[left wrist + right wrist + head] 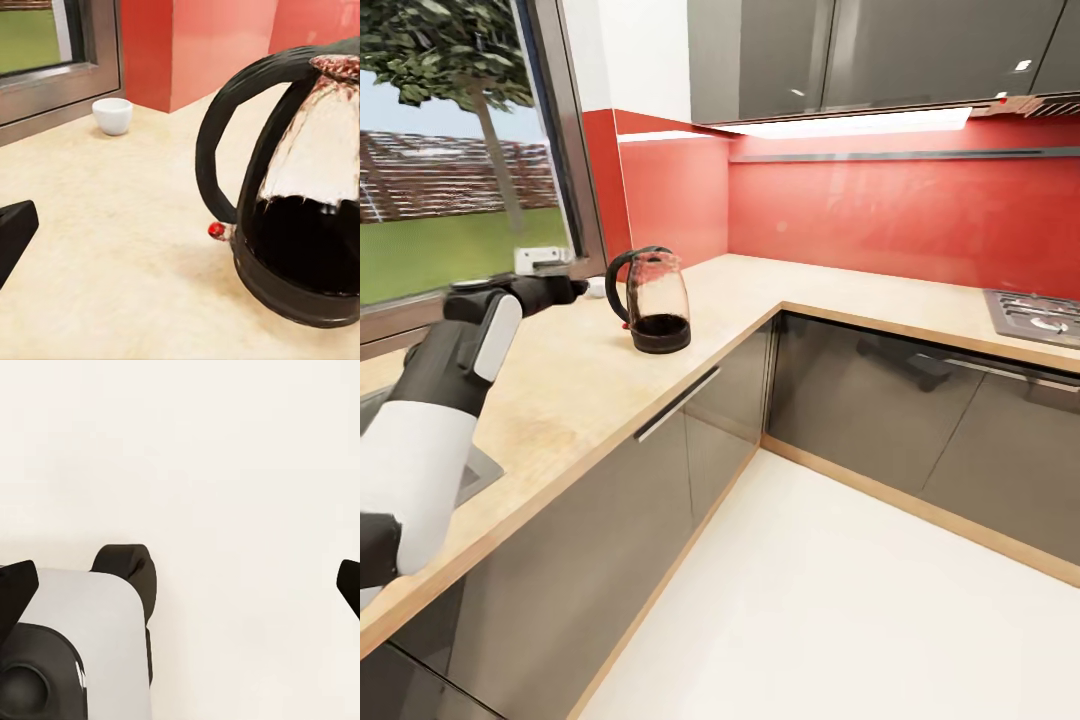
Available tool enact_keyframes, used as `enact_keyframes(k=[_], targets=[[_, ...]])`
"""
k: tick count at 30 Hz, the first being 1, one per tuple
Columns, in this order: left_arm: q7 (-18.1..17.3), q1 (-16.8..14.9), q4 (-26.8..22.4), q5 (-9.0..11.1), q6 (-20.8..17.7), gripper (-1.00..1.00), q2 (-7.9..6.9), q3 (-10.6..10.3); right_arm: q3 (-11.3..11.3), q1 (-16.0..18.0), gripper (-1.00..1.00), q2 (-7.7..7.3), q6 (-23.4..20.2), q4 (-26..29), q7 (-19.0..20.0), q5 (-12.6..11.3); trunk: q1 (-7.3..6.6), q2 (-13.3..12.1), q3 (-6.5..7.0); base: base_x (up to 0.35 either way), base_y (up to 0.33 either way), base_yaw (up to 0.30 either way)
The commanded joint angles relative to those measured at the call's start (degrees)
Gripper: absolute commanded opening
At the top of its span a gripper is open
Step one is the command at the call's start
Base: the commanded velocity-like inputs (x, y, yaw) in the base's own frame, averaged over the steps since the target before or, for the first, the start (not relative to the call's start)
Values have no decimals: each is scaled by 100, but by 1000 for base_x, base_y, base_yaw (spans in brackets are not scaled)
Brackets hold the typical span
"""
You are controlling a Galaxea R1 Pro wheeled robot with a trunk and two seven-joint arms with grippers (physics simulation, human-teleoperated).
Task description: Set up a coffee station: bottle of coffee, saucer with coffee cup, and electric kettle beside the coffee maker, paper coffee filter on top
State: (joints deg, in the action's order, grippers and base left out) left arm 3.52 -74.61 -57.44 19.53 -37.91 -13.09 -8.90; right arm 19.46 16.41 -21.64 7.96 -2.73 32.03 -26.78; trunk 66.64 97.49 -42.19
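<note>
Left wrist view: left gripper (575,289) low over the countertop (560,390), one finger (13,236) visible, nothing held, opening undeterminable; right gripper (180,577) spread wide, empty, above bare floor. Kettle (296,187) just beside the left gripper, cup (112,116) beyond by the window. Risk: a sideways sweep likely tips the kettle.

No legible text, label, brand, number or sign in any view. The electric kettle (653,301) on the countertop (560,380) carries no readable marking on its glass or black base; the red switch beside its handle is unlettered. The coffee cup (112,116) near the kettle is plain white. The cabinet fronts below the countertop are bare of lettering.
</note>
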Motion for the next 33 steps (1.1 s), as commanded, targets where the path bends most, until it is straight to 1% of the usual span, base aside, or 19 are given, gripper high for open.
enact_keyframes(k=[1, 3, 10, 33], targets=[[-35, -5, 80, 49, 55, 100, -15, -45, 49, 11, 100, 2, 39, -26, 32, -47, -1, 3, -5, 0, 0, 0], [-261, -8, 340, 50, 236, 100, -30, -124, 49, 11, 100, 2, 39, -26, 29, -47, -1, 3, -5, 0, 0, 0], [-517, -10, 682, 51, 700, 100, -38, -205, 49, 11, 100, 2, 39, -26, 24, -47, -1, 3, -5, 68, -9, 0], [-536, -10, 662, 51, 741, 100, -36, -208, 49, 11, 100, 2, 39, -26, 26, -47, -1, 3, -5, 48, -24, 0]])
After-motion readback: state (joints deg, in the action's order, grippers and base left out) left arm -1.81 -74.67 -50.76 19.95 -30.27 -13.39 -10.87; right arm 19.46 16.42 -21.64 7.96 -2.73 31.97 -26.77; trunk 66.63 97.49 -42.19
